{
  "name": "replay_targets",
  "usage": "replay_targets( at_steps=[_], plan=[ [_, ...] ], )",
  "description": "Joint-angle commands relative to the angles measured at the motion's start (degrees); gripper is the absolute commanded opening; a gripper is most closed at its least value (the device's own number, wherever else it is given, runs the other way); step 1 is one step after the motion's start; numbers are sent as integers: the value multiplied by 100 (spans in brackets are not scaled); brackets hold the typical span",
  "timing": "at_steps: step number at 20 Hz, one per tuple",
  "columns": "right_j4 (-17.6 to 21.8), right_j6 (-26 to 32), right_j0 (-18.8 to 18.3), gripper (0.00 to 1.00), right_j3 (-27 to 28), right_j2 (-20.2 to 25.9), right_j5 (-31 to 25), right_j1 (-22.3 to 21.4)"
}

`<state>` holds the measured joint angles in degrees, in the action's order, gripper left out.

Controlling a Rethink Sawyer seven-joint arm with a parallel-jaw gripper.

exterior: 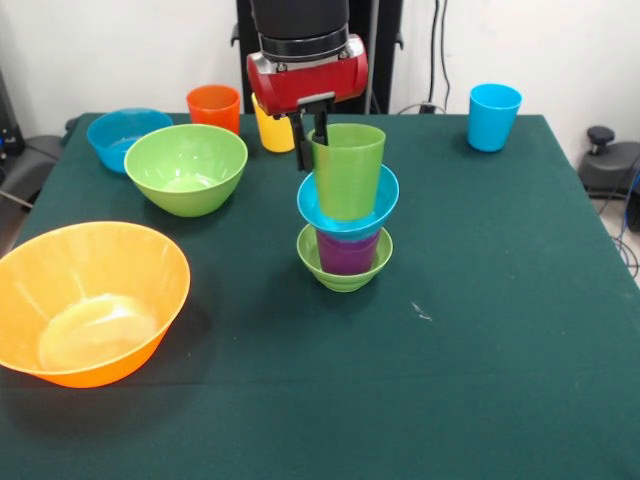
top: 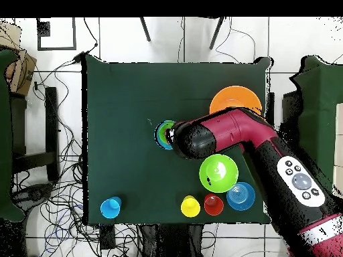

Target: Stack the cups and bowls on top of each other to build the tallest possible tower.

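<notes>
The tower stands mid-table: a small green bowl at the bottom, a purple cup in it, a small blue bowl on that, and a green cup upright on top. My gripper comes down at the green cup's far-left rim. One finger is inside the cup, the other outside, closed on its wall. In the overhead view the arm's head covers most of the tower.
A very large orange bowl sits near left. A medium green bowl and a medium blue bowl sit far left. An orange cup and a yellow cup stand behind the tower. A light blue cup stands far right.
</notes>
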<state>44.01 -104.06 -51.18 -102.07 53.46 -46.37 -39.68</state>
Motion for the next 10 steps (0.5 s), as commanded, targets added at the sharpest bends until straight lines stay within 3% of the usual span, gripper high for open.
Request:
replay_targets(
  at_steps=[1, 10],
  plan=[
    [541, 1445, 200, 0, -143, -409, -347, 302],
    [609, 1464, 350, 0, -26, -563, -463, 416]
  ],
)
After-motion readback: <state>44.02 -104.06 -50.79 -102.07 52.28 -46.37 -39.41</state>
